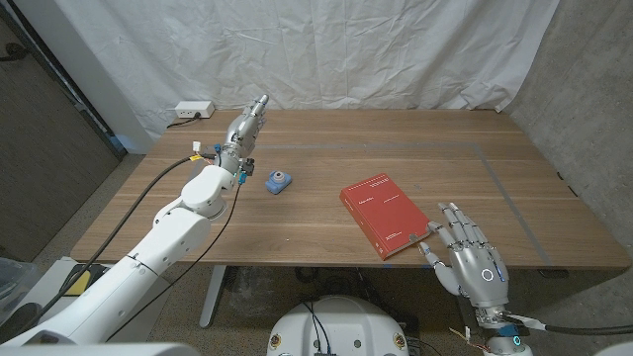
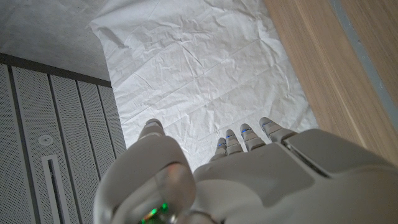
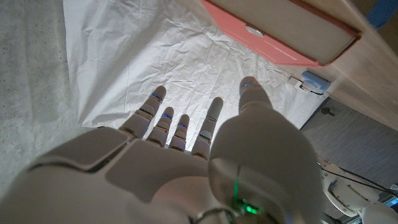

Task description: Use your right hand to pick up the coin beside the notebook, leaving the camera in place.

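One coin [image 3: 253,29] lies on the notebook [image 1: 386,215], jutting out over its 5 o'clock edge, just ahead of the right hand [image 1: 470,259], which is released with fingers spread. Recommended: a low thumb-and-finger pinch without nudging the notebook (the camera [image 1: 279,181], at 10 o'clock, sits well apart). The left hand [image 1: 245,126] holds nothing.

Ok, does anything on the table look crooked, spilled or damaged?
Only the red notebook: it lies at an angle to the table, one corner near the front edge. Nothing looks spilled or damaged.
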Action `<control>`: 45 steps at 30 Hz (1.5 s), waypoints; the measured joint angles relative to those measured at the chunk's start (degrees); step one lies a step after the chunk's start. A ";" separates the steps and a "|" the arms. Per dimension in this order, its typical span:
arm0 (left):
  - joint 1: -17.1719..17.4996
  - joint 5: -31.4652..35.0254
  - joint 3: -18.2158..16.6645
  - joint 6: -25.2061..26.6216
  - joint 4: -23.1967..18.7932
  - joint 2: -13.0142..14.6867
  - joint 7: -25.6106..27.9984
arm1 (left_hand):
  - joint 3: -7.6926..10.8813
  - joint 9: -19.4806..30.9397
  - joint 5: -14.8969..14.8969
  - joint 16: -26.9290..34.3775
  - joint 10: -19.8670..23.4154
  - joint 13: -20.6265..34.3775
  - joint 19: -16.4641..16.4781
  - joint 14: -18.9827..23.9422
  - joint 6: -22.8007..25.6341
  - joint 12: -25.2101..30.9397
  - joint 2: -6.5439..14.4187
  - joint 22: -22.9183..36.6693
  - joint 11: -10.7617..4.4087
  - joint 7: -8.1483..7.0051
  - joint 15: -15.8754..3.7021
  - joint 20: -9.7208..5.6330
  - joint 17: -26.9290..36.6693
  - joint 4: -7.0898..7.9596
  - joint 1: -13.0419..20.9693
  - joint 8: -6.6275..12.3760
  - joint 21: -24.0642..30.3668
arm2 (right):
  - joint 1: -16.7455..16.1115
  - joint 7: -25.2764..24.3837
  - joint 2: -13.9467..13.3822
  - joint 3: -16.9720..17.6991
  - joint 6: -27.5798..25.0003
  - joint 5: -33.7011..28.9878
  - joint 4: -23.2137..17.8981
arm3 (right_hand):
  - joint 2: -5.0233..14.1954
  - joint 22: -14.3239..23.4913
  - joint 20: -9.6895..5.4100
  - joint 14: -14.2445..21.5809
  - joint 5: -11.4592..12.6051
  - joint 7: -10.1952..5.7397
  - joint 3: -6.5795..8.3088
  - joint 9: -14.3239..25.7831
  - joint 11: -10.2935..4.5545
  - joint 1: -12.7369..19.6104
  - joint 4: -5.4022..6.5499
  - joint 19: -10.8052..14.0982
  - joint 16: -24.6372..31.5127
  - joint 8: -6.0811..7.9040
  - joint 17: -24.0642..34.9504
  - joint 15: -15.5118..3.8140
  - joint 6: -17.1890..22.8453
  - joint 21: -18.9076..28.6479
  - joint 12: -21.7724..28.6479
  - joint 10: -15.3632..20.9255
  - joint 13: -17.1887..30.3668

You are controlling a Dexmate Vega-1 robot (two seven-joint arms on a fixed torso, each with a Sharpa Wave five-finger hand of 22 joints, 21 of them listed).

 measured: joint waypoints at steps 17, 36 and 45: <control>0.66 0.28 -0.33 -0.33 -0.70 -0.01 0.48 | 0.00 0.00 -0.22 0.00 -0.20 0.00 0.00 0.00 -0.21 0.00 0.23 -0.01 0.20 0.21 0.00 0.00 0.00 0.00 0.23 0.00 0.00 | 2.89 0.17 -3.85 -4.32 -2.75 3.29 1.14 | 0.29 -0.01 -1.44 -1.28 0.21 0.06 -0.96 -0.20 0.51 0.29 0.01 -1.84 0.16 -1.28 0.27 -0.05 -3.97 -0.42 0.00 -1.73 0.79; 2.01 0.61 -1.04 -0.20 -2.19 0.35 1.47 | -0.19 -0.01 -0.44 0.00 -0.30 0.00 -0.19 -0.12 -0.21 0.00 0.23 -0.02 0.31 0.21 -0.12 0.19 0.00 -0.19 0.23 0.00 0.00 | 5.86 1.53 -7.20 -7.41 -4.35 5.59 2.55 | 0.47 0.28 -1.85 -1.47 0.65 0.57 -1.37 0.69 0.41 0.47 0.06 -2.65 0.44 -2.18 0.53 -0.25 -8.75 -0.65 0.22 -2.45 1.32; 2.21 0.61 -1.08 -0.17 -2.22 0.23 1.52 | -0.19 -0.01 -0.43 0.00 -0.30 0.00 -0.19 -0.11 -0.21 0.00 0.23 -0.02 0.31 0.21 -0.11 0.19 0.00 -0.19 0.23 0.00 0.00 | 6.38 2.71 -8.70 -8.25 -5.44 5.94 2.23 | 0.74 0.28 -1.85 -1.47 0.85 0.57 -1.42 0.26 0.41 1.36 0.00 -2.65 0.65 -2.18 0.53 -0.25 -8.75 -0.65 0.22 -2.45 1.59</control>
